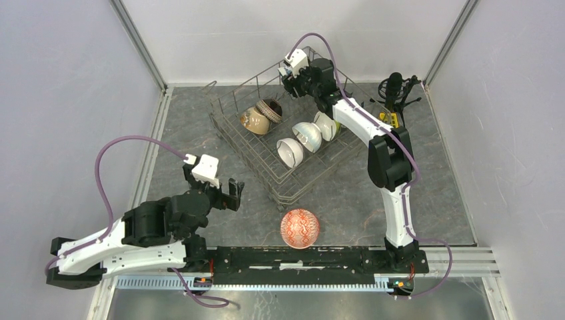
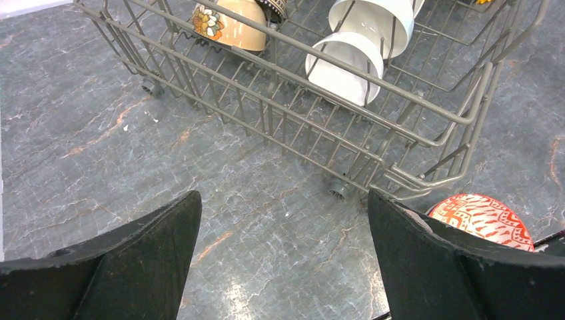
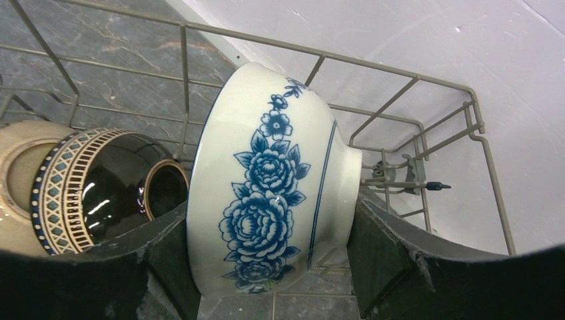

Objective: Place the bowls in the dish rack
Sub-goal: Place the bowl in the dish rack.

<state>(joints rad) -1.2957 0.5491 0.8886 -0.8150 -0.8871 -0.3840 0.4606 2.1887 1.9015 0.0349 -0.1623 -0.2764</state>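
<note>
Near you, on the grey marbled table (image 1: 193, 143), your left gripper (image 2: 283, 197) stands wide open and empty, with a red patterned bowl (image 1: 300, 228) at its right. Farther, the dish rack (image 1: 230, 130) holds several bowls (image 1: 300, 137). At its far side, before the plain white walls (image 1: 66, 100), your right gripper (image 1: 290, 80) clasps a blue-and-white bowl (image 3: 266, 187).

Lighting is bright, even and diffuse from overhead in all views. Shadows under the dish rack (image 1: 230, 137) fall soft and faint on the desk (image 1: 346, 200). Small glare spots show on the dark brown bowl (image 3: 113, 193). Focus is sharp on the blue-and-white bowl (image 3: 266, 193). The fingers (image 2: 133, 267) of the left pincer (image 2: 283, 200) render near-black with little detail.
</note>
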